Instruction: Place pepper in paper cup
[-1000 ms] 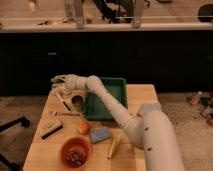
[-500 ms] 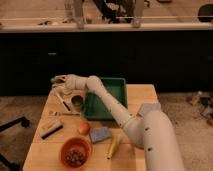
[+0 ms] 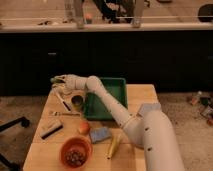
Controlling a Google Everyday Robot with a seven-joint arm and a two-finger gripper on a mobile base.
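Note:
My gripper (image 3: 60,80) is at the far left of the table, at the end of the arm that reaches over from the lower right. A slim greenish shape, the pepper (image 3: 55,78), sticks out at its tip, and the gripper looks shut on it. The off-white paper cup (image 3: 61,91) stands right below the gripper, partly covered by it. The pepper hangs a little above the cup's rim.
A dark round can (image 3: 77,102) stands beside a green tray (image 3: 116,92). Nearer the front are an orange fruit (image 3: 83,128), a blue sponge (image 3: 100,134), a long yellow item (image 3: 114,145), an orange bowl (image 3: 76,152) and a black bar (image 3: 51,129).

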